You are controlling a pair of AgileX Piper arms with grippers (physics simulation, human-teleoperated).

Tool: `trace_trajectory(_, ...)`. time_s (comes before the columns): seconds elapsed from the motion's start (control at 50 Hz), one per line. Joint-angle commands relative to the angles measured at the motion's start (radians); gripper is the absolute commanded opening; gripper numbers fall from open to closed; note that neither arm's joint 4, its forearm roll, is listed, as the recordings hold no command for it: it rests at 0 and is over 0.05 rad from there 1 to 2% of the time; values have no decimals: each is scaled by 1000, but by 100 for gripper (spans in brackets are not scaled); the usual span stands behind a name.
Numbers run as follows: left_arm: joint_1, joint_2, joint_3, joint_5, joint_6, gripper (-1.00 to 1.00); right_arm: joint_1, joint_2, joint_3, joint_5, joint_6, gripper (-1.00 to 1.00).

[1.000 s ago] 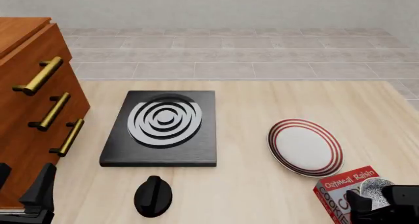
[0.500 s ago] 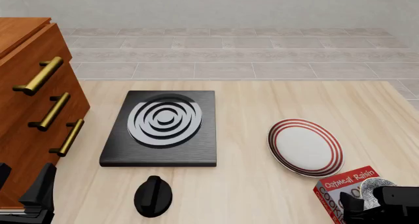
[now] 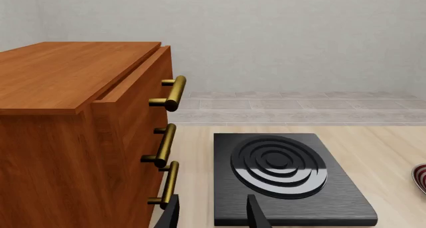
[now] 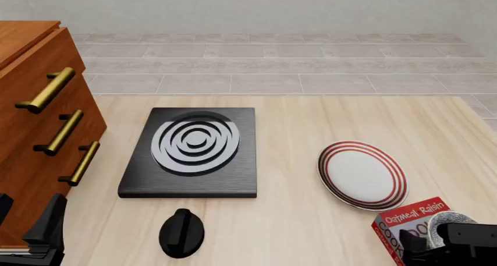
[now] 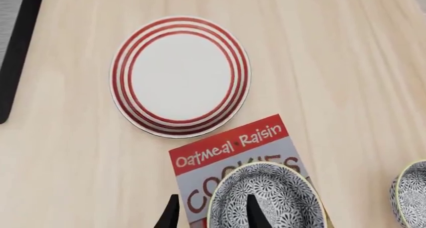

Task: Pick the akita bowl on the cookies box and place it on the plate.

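Observation:
The akita bowl, speckled grey and white, sits on the red cookies box near the table's front right corner. In the front view the bowl and the box are partly hidden by my right gripper. My right gripper is open right at the bowl. One fingertip is over the bowl's inside and the other is outside its rim. The plate, white with dark-red rings, lies on the table just beyond the box, also seen as the plate. My left gripper is open and holds nothing.
A black slab with grey-white rings lies at the middle left, with a black knob in front of it. A wooden cabinet with brass handles stands at the left edge. A second speckled bowl rests on the table beside the box.
My right gripper has sunk slightly lower in the front view, open at the bowl atop the box. The left arm, the plate and the box have not moved.

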Motion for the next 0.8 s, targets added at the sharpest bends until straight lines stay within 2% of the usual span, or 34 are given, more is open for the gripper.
trace_trajectory(0.02,0,0,0,0,0,100,0,58,26,-75,15,100)
trace_trajectory(0.06,0,0,0,0,0,100,-2,64,27,-85,11,100)
trace_trajectory(0.08,0,0,0,0,0,100,-11,24,20,-64,7,-100)
trace_trajectory(0.16,0,0,0,0,0,100,2,37,13,-66,22,-100)
trace_trajectory(0.34,0,0,0,0,0,100,5,58,-30,-60,-3,-100)
trace_trajectory(0.4,0,0,0,0,0,100,5,36,-71,-19,-32,-100)
trace_trajectory(0.5,0,0,0,0,0,100,-1,6,-166,67,-137,-100)
trace_trajectory(0.52,0,0,0,0,0,100,7,-7,-194,92,-135,-100)
trace_trajectory(0.6,0,0,0,0,0,100,14,-22,-298,164,-206,-100)
trace_trajectory(0.8,0,0,0,0,0,100,27,-3,-378,188,-268,-100)
